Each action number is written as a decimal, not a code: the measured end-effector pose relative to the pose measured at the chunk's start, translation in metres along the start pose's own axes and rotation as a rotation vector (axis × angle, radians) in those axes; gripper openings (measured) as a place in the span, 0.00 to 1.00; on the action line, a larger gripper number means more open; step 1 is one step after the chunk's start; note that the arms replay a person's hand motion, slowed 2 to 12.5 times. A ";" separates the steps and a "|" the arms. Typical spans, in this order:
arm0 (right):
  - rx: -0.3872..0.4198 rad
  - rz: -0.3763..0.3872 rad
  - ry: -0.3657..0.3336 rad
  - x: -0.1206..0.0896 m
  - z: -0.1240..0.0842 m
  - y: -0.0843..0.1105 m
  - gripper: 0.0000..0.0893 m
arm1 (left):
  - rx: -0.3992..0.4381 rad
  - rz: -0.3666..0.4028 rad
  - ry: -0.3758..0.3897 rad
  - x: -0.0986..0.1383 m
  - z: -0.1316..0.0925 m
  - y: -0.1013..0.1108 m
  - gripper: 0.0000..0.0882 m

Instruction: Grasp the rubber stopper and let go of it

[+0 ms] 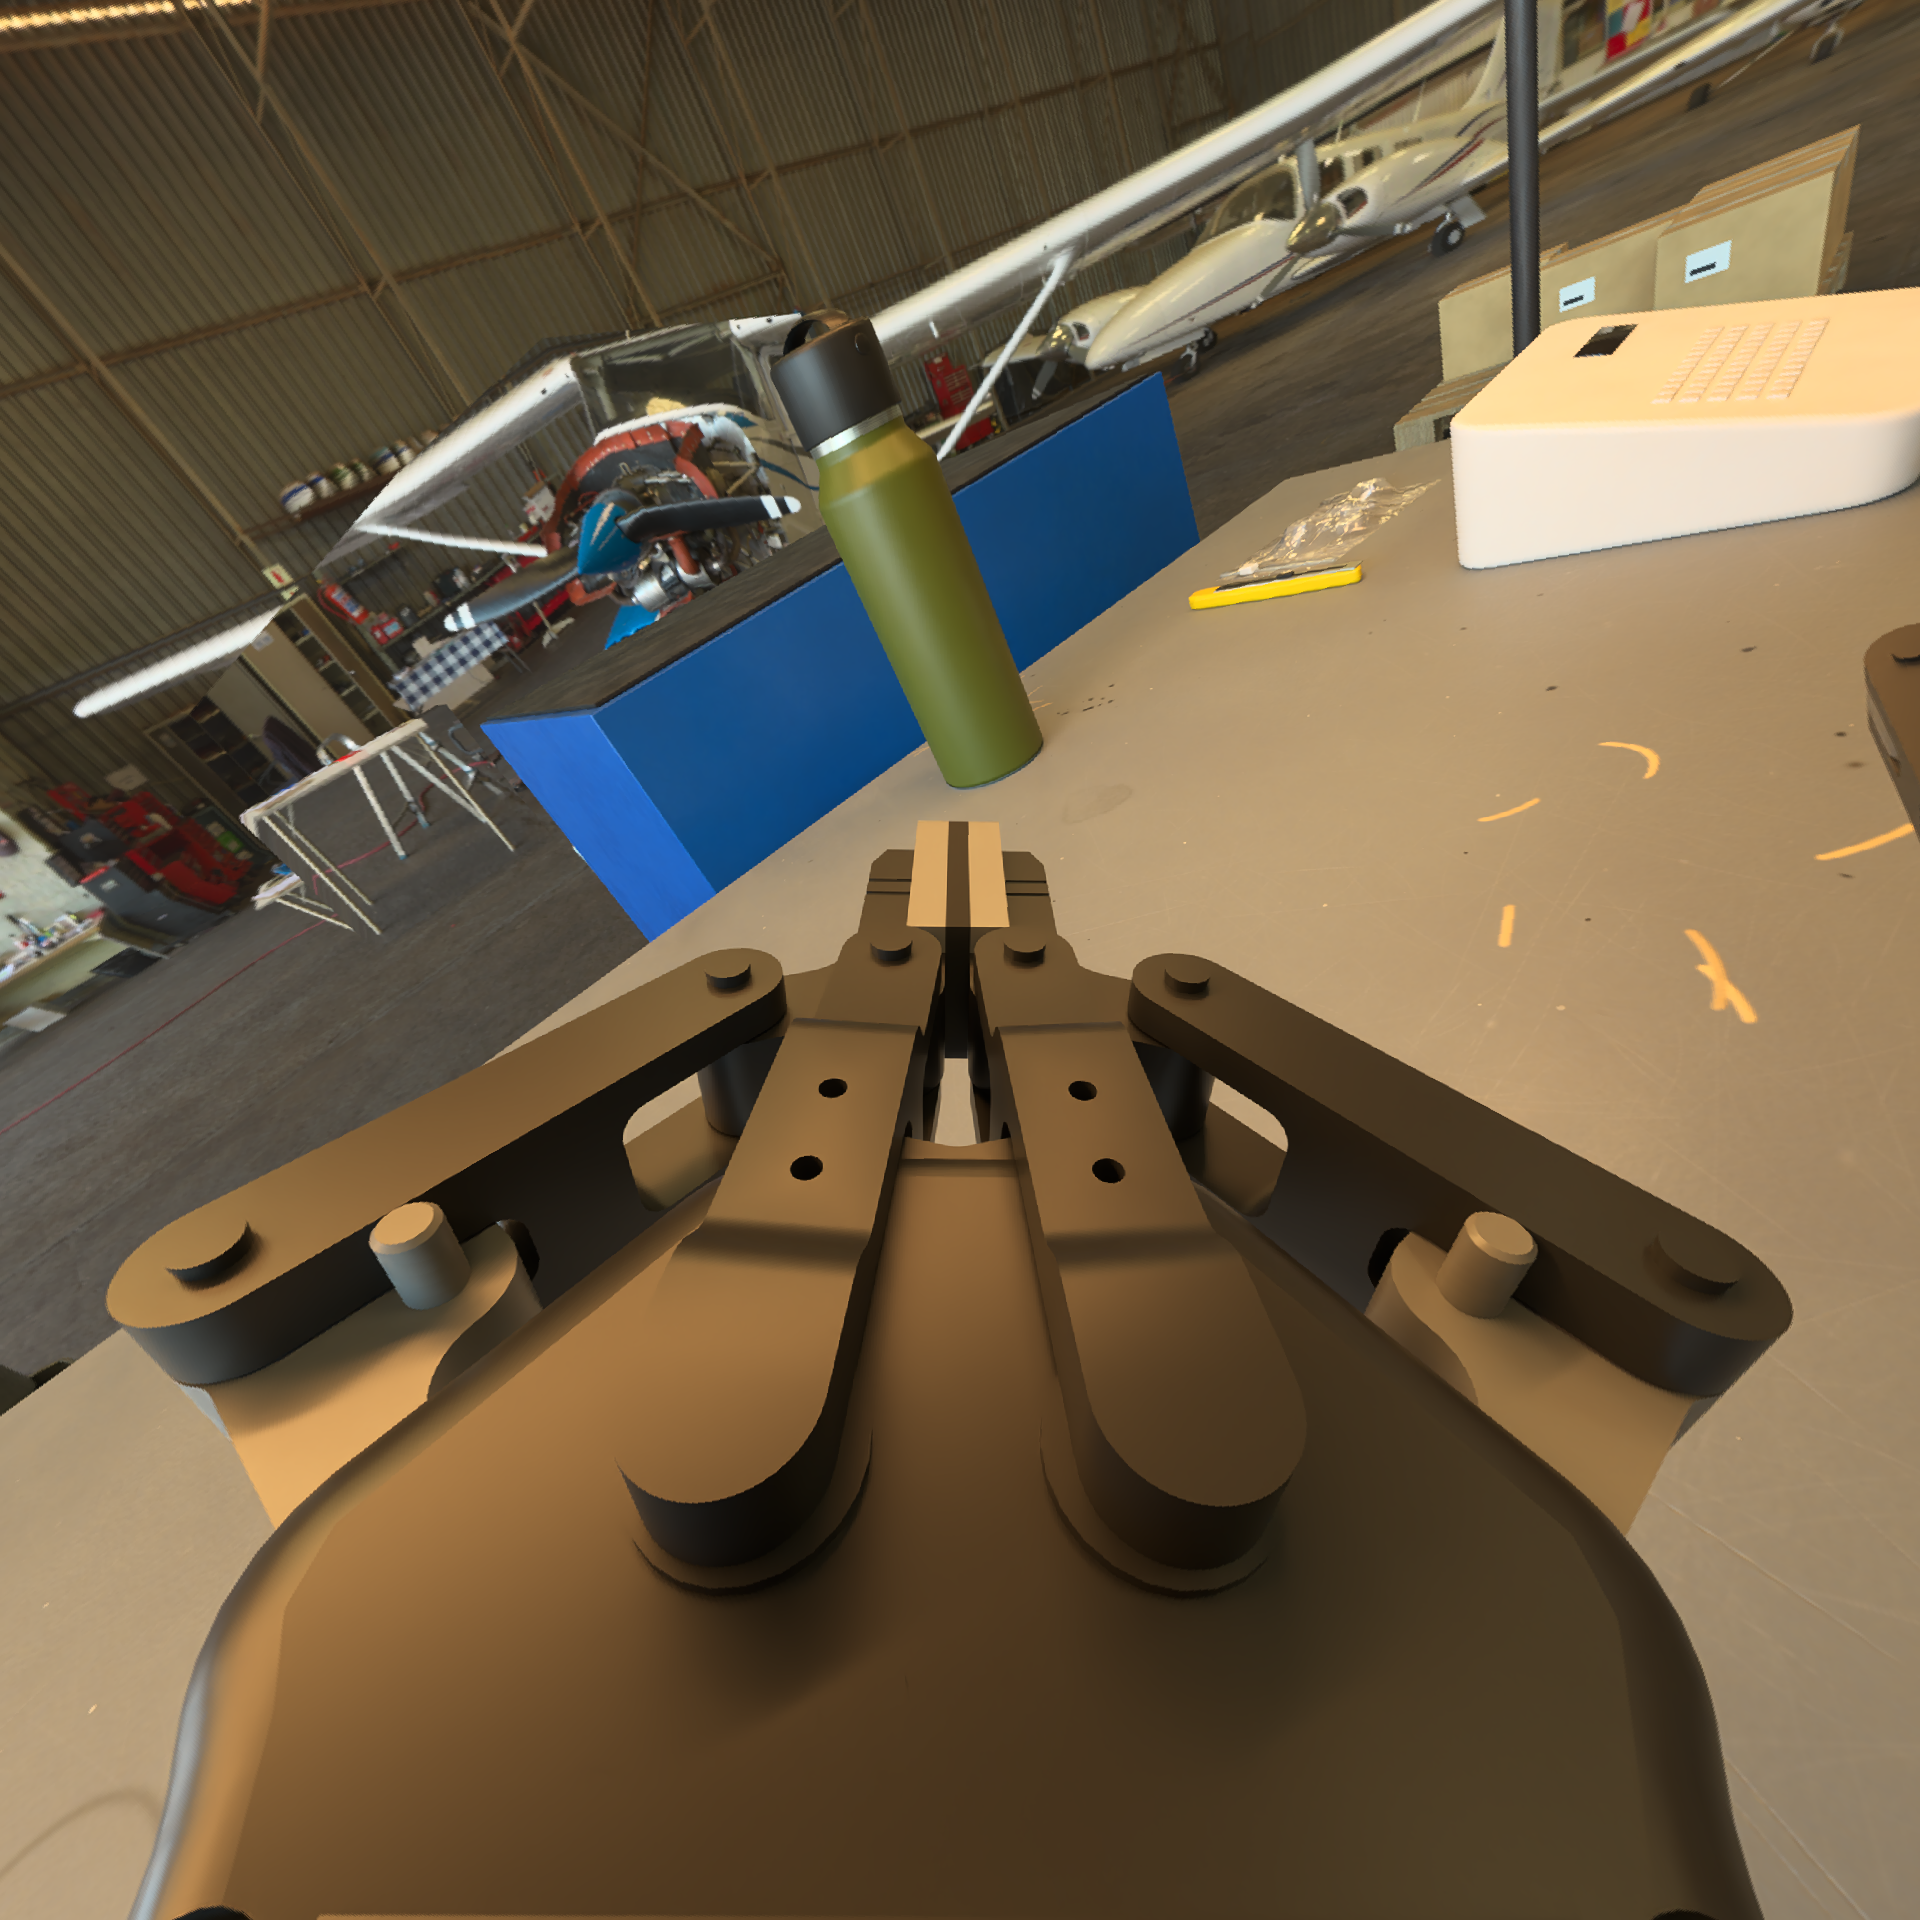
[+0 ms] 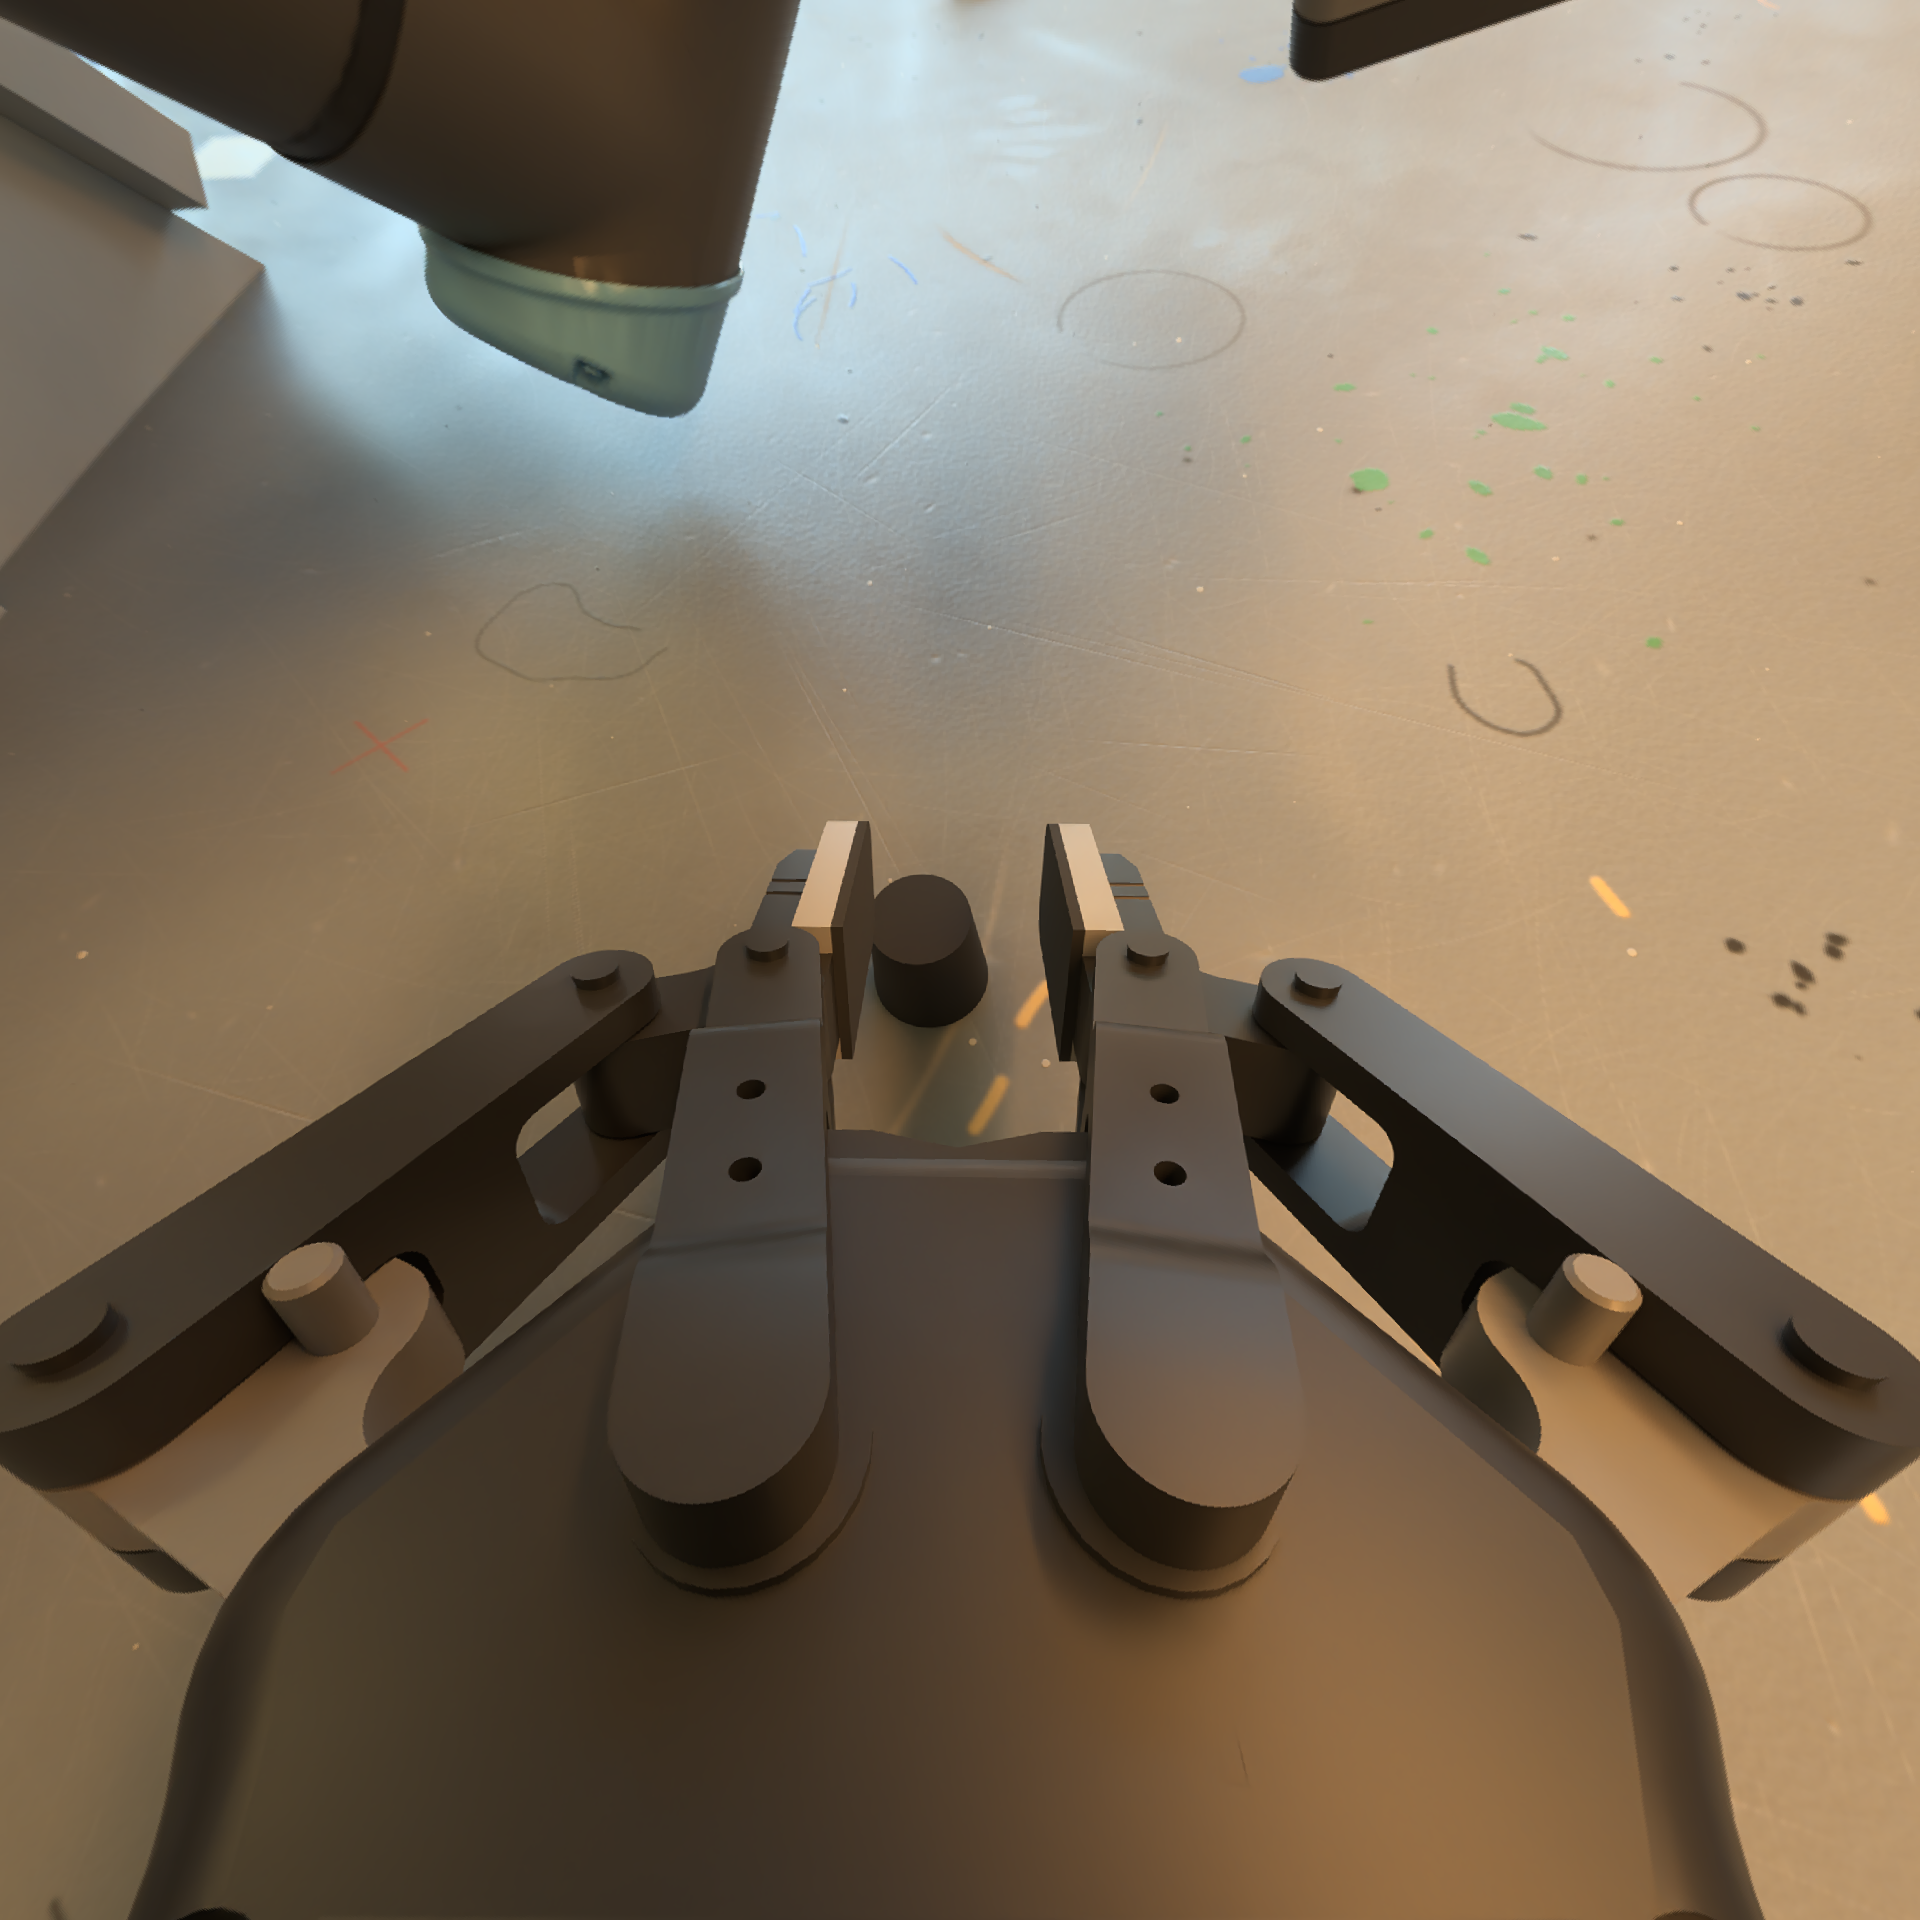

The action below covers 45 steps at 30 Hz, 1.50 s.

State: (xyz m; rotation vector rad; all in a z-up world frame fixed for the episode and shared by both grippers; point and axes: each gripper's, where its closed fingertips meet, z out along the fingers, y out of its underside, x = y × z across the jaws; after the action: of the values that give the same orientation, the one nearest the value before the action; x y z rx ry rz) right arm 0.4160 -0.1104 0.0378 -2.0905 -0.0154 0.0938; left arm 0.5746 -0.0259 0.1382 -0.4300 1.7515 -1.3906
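1. One rubber stopper (image 2: 928, 951) shows, dark and tapered, standing on the table (image 2: 1143, 644) between the fingers of the right gripper (image 2: 956, 914), nearer the left-hand pad; whether it touches that pad I cannot tell.
2. The right gripper's jaws stand partly apart, gripping nothing, with a clear gap on the stopper's other side.
3. The left gripper (image 1: 958, 873) has its pads pressed together, empty, above the table.
4. Only the left wrist view shows one green bottle (image 1: 925, 582) with a dark cap, one blue box (image 1: 790, 717), one white device (image 1: 1683, 436), one yellow tool (image 1: 1276, 587) and two cardboard boxes (image 1: 1714, 239).
5. Only the right wrist view shows the stopper, plus one robot arm link (image 2: 561, 177) overhead.
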 end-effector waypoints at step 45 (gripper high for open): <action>-0.046 -0.107 -0.032 -0.002 -0.001 0.010 0.33 | -0.007 -0.020 0.003 -0.002 0.001 0.003 0.00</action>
State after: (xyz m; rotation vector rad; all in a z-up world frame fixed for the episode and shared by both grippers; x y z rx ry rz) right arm 0.4139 -0.1164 0.0300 -2.1292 -0.1500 0.0618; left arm 0.5776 -0.0239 0.1361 -0.4513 1.7592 -1.4000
